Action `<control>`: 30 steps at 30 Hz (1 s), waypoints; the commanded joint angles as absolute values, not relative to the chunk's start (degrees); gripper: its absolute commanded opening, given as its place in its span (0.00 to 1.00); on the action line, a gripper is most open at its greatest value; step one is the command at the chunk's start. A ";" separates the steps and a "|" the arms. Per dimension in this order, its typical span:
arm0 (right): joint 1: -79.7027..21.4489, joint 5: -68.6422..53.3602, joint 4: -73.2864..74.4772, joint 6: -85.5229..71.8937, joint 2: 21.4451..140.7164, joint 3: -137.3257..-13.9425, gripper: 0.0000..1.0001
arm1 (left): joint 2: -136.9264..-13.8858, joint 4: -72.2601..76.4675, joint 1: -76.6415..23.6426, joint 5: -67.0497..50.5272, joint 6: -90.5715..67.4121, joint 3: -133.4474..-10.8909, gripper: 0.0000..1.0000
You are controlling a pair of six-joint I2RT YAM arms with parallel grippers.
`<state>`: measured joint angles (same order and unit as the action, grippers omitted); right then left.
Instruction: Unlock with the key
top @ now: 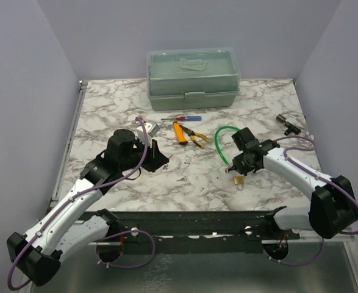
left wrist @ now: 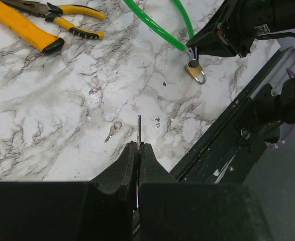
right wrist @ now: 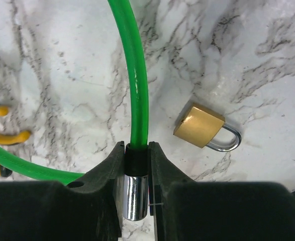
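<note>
Pinching a thin metal sliver (left wrist: 139, 128), the left claw (left wrist: 138, 146) is held over the bench (left wrist: 46, 125). The tiny silver key (left wrist: 113, 131) is seen lying flat just beyond, ungrasped. Farther off, a green cable (right wrist: 137, 75) end is clamped in the right claw (right wrist: 136, 149) beside the shut brass padlock (right wrist: 199, 125); unlocking is judged unstarted.

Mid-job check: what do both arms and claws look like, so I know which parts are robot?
The left arm and right arm have white link shells, bulky black joint housings and a purple cable running along each. The left claw and right claw are matte black, each with two wedge-shaped fingers. No markings are legible.
</note>
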<state>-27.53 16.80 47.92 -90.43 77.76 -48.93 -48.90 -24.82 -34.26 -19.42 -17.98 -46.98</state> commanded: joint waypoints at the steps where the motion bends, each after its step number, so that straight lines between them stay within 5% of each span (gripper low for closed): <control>1: -27.51 18.58 37.56 -82.69 70.65 -45.52 0.00 | -49.68 -21.97 -34.55 -25.75 -18.24 -46.18 0.00; 11: -27.49 15.64 23.15 -71.69 55.40 -39.19 0.00 | -52.36 -18.45 -34.69 -25.74 -19.24 -46.64 0.00; 25: -27.51 11.82 31.98 -65.21 70.77 -51.49 0.01 | -62.56 -17.34 -54.32 8.10 8.84 -51.79 0.00; 30: -27.48 12.76 33.91 -62.79 71.38 -50.26 0.56 | -65.91 -16.82 -60.28 16.60 19.51 -51.37 0.00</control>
<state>-27.53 12.56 30.37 -66.30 70.72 -50.33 -64.05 -17.67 -56.60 4.93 7.40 -50.26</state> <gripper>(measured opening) 0.385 0.019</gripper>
